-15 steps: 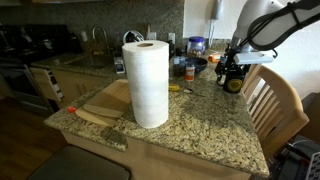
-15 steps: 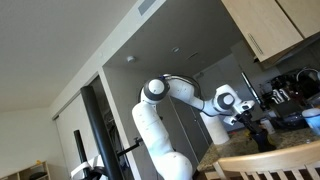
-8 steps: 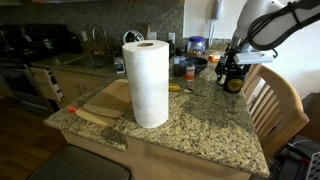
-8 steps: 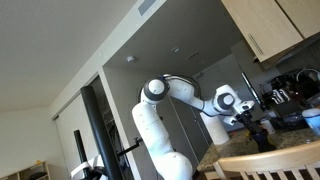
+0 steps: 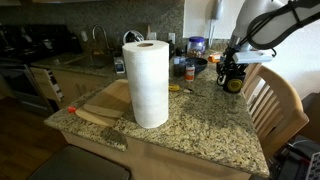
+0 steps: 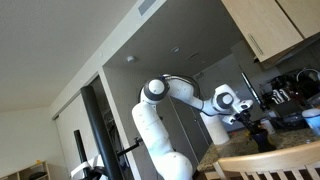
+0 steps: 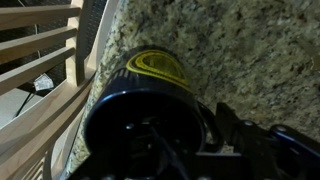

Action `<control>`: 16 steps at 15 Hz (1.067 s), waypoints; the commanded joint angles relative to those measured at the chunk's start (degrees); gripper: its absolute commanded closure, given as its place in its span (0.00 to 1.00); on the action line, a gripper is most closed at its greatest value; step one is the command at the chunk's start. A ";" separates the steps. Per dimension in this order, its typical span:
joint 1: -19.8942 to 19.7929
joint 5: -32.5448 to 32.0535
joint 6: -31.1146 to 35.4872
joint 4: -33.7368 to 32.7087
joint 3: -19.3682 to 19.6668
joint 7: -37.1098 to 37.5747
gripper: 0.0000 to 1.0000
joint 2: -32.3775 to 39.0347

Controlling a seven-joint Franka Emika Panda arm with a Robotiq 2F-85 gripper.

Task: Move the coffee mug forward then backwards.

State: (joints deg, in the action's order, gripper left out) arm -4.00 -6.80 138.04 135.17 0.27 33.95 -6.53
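The gripper [image 5: 231, 72] hangs low over the far end of the granite counter [image 5: 200, 125], fingers pointing down. The coffee mug [image 5: 234, 85] stands upright on the counter directly under it, touching or nearly touching the fingers. In an exterior view, only the mug's lower body and yellow emblem show below the gripper's dark frame.

In the wrist view the coffee mug [image 7: 145, 95] fills the middle of the picture, right in front of the camera. Its open mouth faces the gripper and its emblem [image 7: 155, 66] is on the side in view. Dark parts of the gripper overlap the mug's rim and its inside at the bottom of that view. They blur into the mug's own dark glaze, and the jaws are about half open and closing, but I cannot tell whether they have hold of the mug.

Just beside the gripper, on the side away from the counter's middle, is a wooden chair [image 5: 272, 100]. Its slats [image 7: 40, 50] run close along the mug in the wrist view.

On the other side of the gripper, near it, sit a dark bowl [image 5: 196, 65] and a clear jar with a blue lid [image 5: 196, 45]. A tall paper towel roll [image 5: 149, 85] stands well apart from the gripper, toward the near end of the counter. A wooden cutting board [image 5: 105, 100] lies beyond the roll, farther still from the gripper.

In an exterior view, the white arm [image 6: 170, 165] reaches out from its base toward the counter.
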 commanded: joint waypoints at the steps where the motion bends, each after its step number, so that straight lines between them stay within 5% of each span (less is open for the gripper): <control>1: 0.17 0.83 -0.99 -0.62 -0.30 -0.09 0.76 0.09; 5: 0.27 1.06 -1.72 -1.20 -0.34 -0.22 0.99 0.00; 9: 0.02 -1.42 -3.69 -3.61 -0.72 1.49 0.98 -1.21; 16: 3.09 -19.57 -16.67 -9.71 -6.30 1.62 0.98 -2.16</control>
State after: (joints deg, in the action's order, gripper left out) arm -2.58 -21.77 125.34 127.13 -4.12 37.25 -7.73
